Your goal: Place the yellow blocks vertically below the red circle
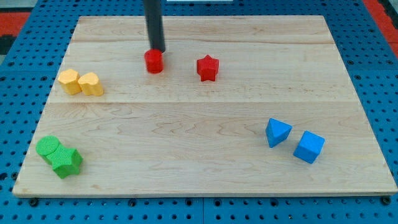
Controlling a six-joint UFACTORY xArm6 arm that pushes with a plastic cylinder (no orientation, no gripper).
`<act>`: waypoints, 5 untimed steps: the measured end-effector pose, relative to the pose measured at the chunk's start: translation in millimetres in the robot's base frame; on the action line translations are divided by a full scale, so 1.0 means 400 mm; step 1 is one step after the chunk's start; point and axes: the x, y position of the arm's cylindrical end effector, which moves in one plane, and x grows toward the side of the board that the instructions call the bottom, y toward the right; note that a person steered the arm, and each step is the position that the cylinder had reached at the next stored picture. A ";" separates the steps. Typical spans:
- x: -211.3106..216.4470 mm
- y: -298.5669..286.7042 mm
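**Tip behind red circle, yellow blocks far left**

Tip (157,50) touching red circle (153,61) from the view's top. 2 yellow blocks (81,82) side by side, well apart toward the view's left on desk (199,137). No pincer: bare rod only.

No text, labels or numbers readable — none anywhere.
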 end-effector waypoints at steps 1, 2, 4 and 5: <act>-0.007 -0.003; -0.046 -0.133; 0.186 -0.439; 0.223 -0.421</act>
